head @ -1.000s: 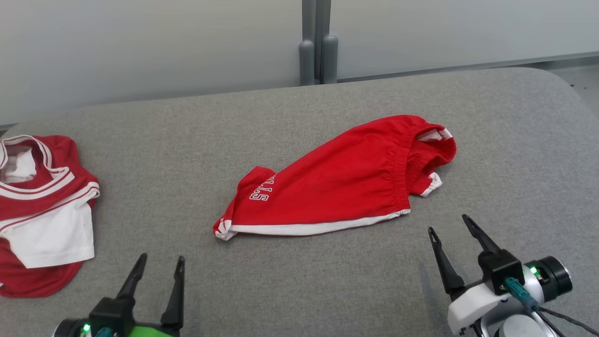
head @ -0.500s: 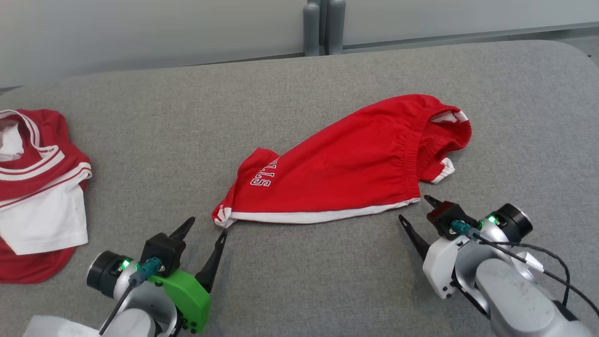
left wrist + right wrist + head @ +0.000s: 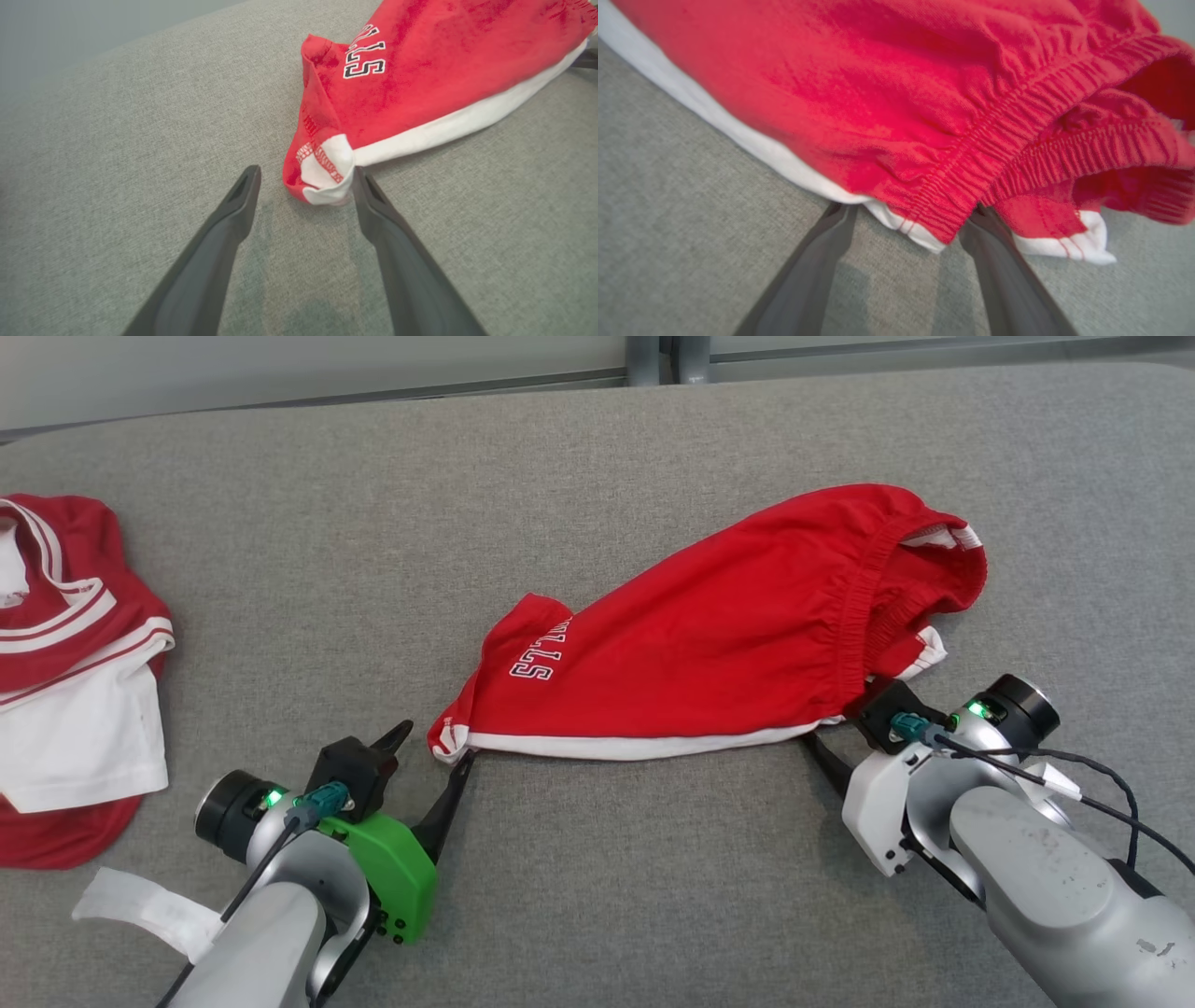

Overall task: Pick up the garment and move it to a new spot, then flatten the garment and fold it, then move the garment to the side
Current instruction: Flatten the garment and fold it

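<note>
Left arm: low at the lower left; left gripper [image 3: 435, 742] spread apart, its fingers flanking the white-hemmed corner [image 3: 327, 163], one finger touching it.
Right arm: low at the lower right; right gripper [image 3: 909, 211] spread apart, fingertips tucked under the waistband [image 3: 1017, 140] corner.
Garment: red shorts [image 3: 709, 653] lie mid-way across the grey table [image 3: 597, 467], between both grippers.
Writing: white outlined "LLS"; the rest is folded away.
Count: two grippers; two garments, counting the red-and-white top [image 3: 75, 663] at far left.
</note>
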Available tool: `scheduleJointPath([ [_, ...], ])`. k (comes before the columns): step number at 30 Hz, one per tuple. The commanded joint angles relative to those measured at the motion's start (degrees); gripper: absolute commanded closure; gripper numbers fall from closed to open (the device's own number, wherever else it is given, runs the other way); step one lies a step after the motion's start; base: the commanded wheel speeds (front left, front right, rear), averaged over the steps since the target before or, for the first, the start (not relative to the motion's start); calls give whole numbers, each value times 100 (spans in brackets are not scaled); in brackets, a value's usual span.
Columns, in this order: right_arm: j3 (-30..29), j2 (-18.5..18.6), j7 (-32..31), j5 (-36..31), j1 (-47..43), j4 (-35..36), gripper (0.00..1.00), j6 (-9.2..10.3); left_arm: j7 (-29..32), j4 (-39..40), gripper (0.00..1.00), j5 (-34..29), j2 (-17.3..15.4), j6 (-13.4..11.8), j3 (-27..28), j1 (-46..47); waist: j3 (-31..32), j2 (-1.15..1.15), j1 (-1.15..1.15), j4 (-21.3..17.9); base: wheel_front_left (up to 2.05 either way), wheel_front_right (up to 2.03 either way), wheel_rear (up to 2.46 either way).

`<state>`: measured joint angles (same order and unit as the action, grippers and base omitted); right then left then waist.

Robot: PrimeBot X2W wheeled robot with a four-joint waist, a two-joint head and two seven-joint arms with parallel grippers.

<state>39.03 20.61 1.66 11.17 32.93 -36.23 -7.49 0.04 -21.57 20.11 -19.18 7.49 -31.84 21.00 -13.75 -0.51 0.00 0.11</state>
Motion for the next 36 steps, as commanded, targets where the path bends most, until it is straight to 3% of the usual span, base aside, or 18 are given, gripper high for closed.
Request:
scheduleJointPath([
  [1, 62, 30, 15, 83, 25, -55, 0, -1, 9, -54, 0, 30, -16, -1, -35, 111, -58, 51, 0, 13, 0, 0, 0],
  [14, 376, 97, 178, 396, 141, -219, 0, -1, -123, -403, 0, 278, 40, 0, -320, 331, -125, 51, 0, -114, 0, 0, 0],
  [15, 408, 81, 152, 431, 127, -241, 0, -1, -131, -423, 37, 307, 58, 0, -342, 349, -125, 51, 0, -124, 0, 0, 0],
  [17, 469, 39, 101, 537, 112, -276, 75, -1, -118, -457, 89, 389, 72, 0, -418, 357, -113, 51, 0, -157, 0, 0, 0],
  [18, 503, 9, 85, 616, 105, -282, 100, -1, -116, -456, 100, 446, 82, 0, -450, 354, -103, 51, 0, -175, 0, 0, 0],
  [23, 854, 127, 160, 1109, 244, 1, 100, -1, -21, -242, 100, 945, -31, 0, -479, 328, 9, 51, 0, -255, 0, 0, 0],
  [27, 998, 430, 147, 1876, 369, 603, 100, -1, 372, 382, 100, 1814, -212, 0, -279, 76, 150, 51, 0, -343, 0, 0, 0],
  [32, 828, 1323, -382, 3301, 361, 1998, 100, -1, 1506, 2147, 100, 3433, -769, -14, 131, -450, 373, 51, 0, -470, 0, 0, 0],
  [36, 372, 2282, -1131, 4747, 205, 3512, 100, -1, 2304, 3957, 100, 4746, -1268, -403, 669, -970, 538, 51, 0, -565, 0, 0, 0],
])
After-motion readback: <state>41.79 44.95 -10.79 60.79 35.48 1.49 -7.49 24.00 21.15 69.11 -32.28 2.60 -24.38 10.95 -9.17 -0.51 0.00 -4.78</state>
